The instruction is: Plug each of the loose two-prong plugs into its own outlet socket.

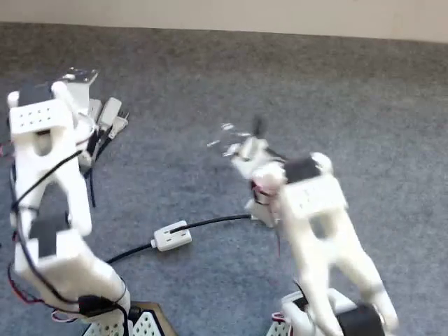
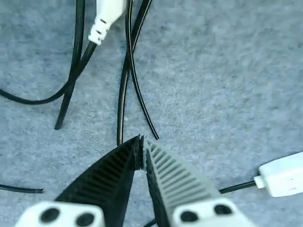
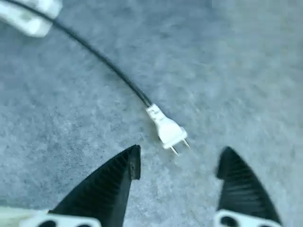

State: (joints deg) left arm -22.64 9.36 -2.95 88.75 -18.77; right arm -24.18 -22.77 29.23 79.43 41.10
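Surface [image 1: 315, 84] is covered in grey felt-like cloth. At the far left of the high view stands the left arm [image 1: 49, 161], with a white two-prong plug [image 1: 112, 115] lying just beside its upper end and a pale block [image 1: 80, 80] behind that; what the block is cannot be told. The left wrist view shows the left jaws closed tip to tip, with nothing seen held between them, low over the cloth. Several black cords [image 2: 128, 71] run across the cloth ahead of the tips, and one passes close under them; whether it touches them cannot be told. A white cord end [image 2: 106, 16] lies farther off among these cords. Between the two arms, toward the front, a white outlet socket [image 1: 172, 236] lies flat on the surface, apart from both arms, with its black cord [image 1: 217, 222] leading left toward the left arm; the same socket shows at the edge of the left wrist view [image 2: 283, 175]. The right jaws stand wide open and hold nothing. A loose white plug [image 3: 166, 130] lies on the cloth just ahead of the gap between them, touching neither finger, unplugged, its two prongs pointing toward the jaws.
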